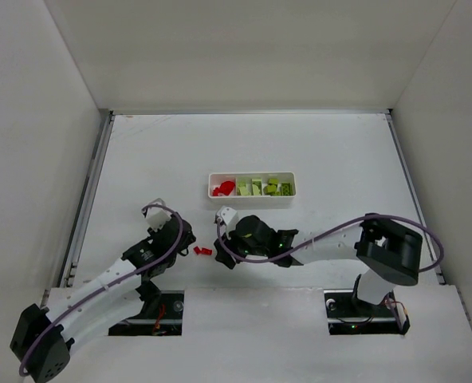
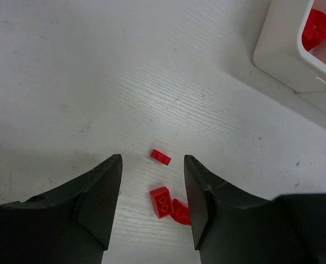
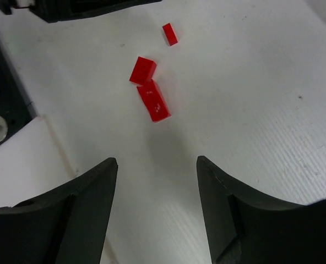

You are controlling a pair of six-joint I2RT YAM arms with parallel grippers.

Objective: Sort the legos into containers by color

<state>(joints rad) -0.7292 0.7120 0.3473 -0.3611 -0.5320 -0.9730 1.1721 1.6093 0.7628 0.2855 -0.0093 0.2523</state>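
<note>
The left hand (image 2: 152,165) and right hand (image 3: 156,165) gape empty beside three red legos (image 3: 152,102) near the desk's (image 1: 340,159) front edge, probably light, stiff, slick: pinch flat sides.

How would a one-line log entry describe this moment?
left gripper: open, empty | right gripper: open, empty | three small red plastic bricks: loose between grippers | long white plastic tray: red left, yellow-green middle and right
</note>
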